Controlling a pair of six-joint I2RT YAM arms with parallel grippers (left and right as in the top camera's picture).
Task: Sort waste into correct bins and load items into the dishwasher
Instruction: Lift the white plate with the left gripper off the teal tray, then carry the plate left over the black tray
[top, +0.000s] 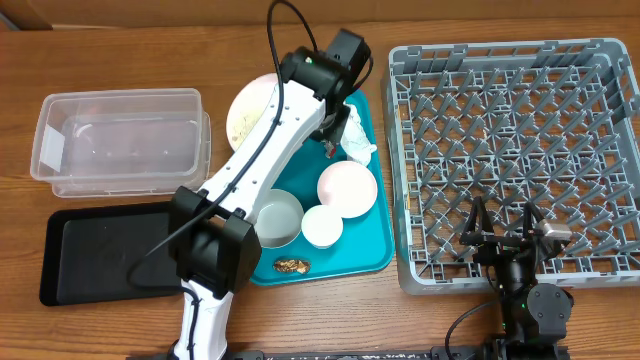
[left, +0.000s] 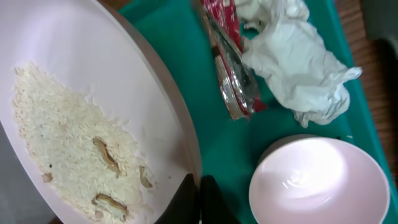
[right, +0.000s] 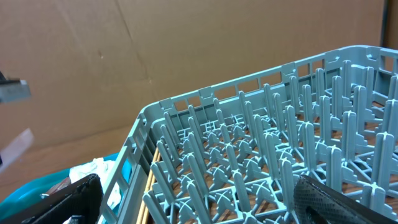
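Note:
The flat white plate (top: 248, 112) is held up over the teal tray's back left, with rice grains (left: 62, 137) and brown bits on it. My left gripper (left: 200, 194) is shut, its tips pinching the plate's (left: 112, 56) rim. The red wrapper (left: 233, 68) and crumpled napkin (left: 298, 62) lie just beyond it. The pink bowl (top: 346, 188), grey-white bowl (top: 279, 217) and cup (top: 323, 226) stand on the tray. A brown food lump (top: 292, 265) lies at its front. My right gripper (top: 503, 228) hangs open over the grey dish rack's (top: 520, 120) front edge.
The clear tub (top: 60, 112) sits at the left, and the black tray (top: 95, 262) lies in front of it. The teal tray (top: 372, 250) lies between them and the rack. My left arm stretches diagonally over the tray. The rack's pegs (right: 249, 143) stand just below the right fingers (right: 74, 199).

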